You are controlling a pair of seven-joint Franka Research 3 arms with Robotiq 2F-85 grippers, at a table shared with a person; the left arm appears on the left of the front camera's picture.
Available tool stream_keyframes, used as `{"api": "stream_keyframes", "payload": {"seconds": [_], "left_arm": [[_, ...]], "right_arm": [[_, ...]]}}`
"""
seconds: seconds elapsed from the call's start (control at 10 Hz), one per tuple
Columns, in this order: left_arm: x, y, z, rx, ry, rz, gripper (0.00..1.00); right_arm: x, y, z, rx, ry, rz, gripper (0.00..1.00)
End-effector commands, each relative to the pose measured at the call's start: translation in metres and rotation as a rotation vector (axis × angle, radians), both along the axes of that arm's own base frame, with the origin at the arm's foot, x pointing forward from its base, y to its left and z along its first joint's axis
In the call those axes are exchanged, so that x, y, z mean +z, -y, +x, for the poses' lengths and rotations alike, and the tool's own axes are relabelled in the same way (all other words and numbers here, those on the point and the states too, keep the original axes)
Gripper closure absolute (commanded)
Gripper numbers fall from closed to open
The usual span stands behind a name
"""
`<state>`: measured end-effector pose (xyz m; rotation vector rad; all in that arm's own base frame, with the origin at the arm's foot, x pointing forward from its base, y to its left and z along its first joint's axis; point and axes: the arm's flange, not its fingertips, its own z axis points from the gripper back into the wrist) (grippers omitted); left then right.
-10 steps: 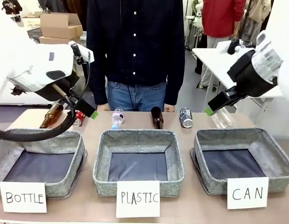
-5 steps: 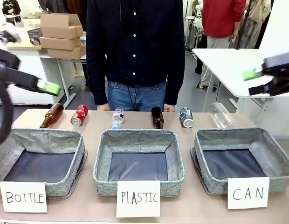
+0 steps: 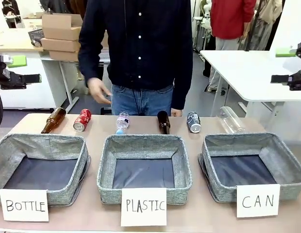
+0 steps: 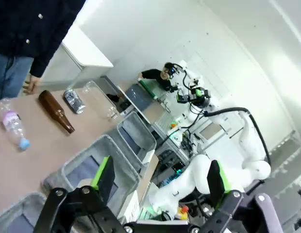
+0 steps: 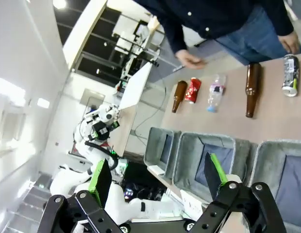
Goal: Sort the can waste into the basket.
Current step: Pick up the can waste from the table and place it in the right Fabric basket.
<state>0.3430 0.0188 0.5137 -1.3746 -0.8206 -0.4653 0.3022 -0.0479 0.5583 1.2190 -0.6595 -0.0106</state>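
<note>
Empty at the near right: the square grey fabric basket point(image 3: 238, 138) carded CAN, so seemingly the opening step. Wide open and holding nothing, high at either side: left gripper point(image 3: 19, 69) and right gripper point(image 3: 284, 65). Next, probably lowering onto the small dark blue-black metal can point(image 3: 193, 122) lying just beyond that basket; small red metal can point(image 3: 83, 120) far left.

A lab-like workroom: white worktables point(image 3: 238, 65) and stacked cardboard boxes point(image 3: 63, 31) stand around.
</note>
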Motion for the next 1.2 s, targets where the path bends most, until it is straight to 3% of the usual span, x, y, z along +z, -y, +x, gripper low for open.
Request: {"api": "stream_keyframes", "payload": {"seconds": [0.0, 0.3, 0.4, 0.6, 0.7, 0.9, 1.1], "left_arm": [[0.006, 0.004, -0.004, -0.040, 0.034, 0.032, 0.00], [0.006, 0.004, -0.004, -0.040, 0.034, 0.032, 0.00], [0.006, 0.004, -0.004, -0.040, 0.034, 0.032, 0.00], [0.006, 0.004, -0.004, -0.040, 0.034, 0.032, 0.00], [0.006, 0.004, -0.004, -0.040, 0.034, 0.032, 0.00], [0.006, 0.004, -0.004, -0.040, 0.034, 0.032, 0.00], [0.006, 0.004, -0.004, -0.040, 0.034, 0.032, 0.00]], "right_arm": [[0.006, 0.001, -0.002, 0.018, 0.023, 0.006, 0.00], [0.006, 0.001, -0.002, 0.018, 0.023, 0.006, 0.00], [0.005, 0.000, -0.008, 0.018, -0.015, 0.001, 0.00], [0.004, -0.066, 0.063, -0.018, -0.175, -0.492, 0.00], [-0.017, -0.094, 0.119, -0.137, -0.295, -0.809, 0.00], [-0.060, -0.116, 0.182, -0.115, -0.385, -1.019, 0.00], [-0.074, -0.126, 0.192, -0.107, -0.352, -1.027, 0.00]]}}
